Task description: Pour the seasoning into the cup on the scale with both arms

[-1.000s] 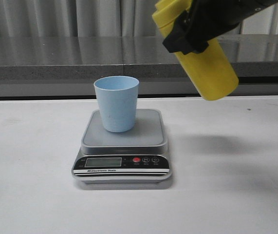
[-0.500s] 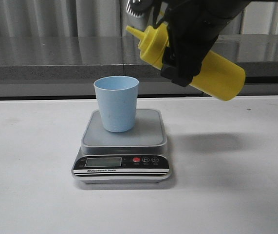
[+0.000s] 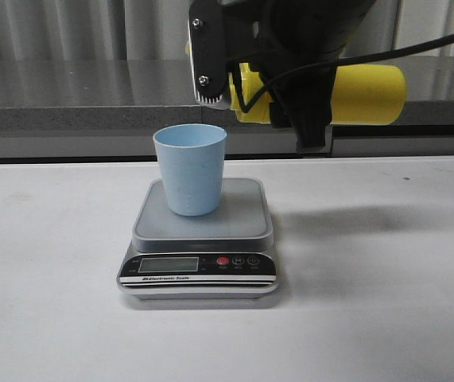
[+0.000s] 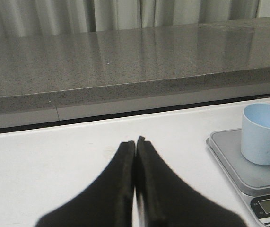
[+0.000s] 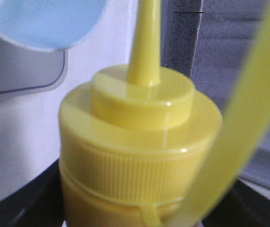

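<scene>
With bottle (image 3: 366, 94) level at cup's (image 3: 191, 169) 1 o'clock: I'd tip nozzle slow over rim.
R gripper (image 3: 302, 87): clamped on bottle.
L gripper (image 4: 135, 144): closed, empty.
Scale (image 3: 201, 239): watch readout.

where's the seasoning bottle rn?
Front view: the seasoning bottle lies about horizontal in the right gripper, in the air, above and right of the cup on the scale.

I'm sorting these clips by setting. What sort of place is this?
Probably a lab or test bench dressed like a kitchen, not a home: a bare white table holding only a digital scale with a blue cup, a grey stone-look counter, and pale curtains behind.
</scene>
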Robot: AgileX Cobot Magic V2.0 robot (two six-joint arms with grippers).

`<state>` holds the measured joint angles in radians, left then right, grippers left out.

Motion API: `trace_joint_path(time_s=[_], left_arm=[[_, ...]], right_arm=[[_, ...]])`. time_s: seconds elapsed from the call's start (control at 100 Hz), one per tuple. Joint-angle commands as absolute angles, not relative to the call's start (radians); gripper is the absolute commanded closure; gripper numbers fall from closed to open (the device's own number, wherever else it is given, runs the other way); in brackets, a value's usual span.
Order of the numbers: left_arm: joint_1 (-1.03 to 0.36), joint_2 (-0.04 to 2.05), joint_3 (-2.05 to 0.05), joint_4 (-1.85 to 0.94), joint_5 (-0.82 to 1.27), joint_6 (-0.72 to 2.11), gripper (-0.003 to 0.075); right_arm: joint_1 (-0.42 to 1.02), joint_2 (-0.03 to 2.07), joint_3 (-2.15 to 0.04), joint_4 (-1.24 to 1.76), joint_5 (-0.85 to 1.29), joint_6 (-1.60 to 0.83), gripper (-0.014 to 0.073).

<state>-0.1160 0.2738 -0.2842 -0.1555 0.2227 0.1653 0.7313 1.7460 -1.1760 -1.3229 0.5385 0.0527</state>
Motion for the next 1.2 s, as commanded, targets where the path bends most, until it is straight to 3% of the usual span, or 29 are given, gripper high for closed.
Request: trace_joint_path(time_s=[0.0,0.3,0.76,1.19], left_arm=[[-0.112,0.28,-0.31,-0.166,0.141,0.154,0.074],[-0.112,0.28,-0.31,-0.166,0.141,0.154,0.074],[-0.112,0.28,-0.31,-0.166,0.141,0.154,0.074],[-0.112,0.28,-0.31,-0.166,0.141,0.154,0.074]], right_arm=[[0.745,1.702,-1.211,-1.422,0.565,0.042,0.0317],[0.766,1.719,-1.211,-1.563,0.585,0.034,0.0317],[0.766,1.722,-1.211,-1.54,0.635,0.055,0.0317],[0.766,1.647,-1.211,-1.483,0.75,0.698,0.0317]])
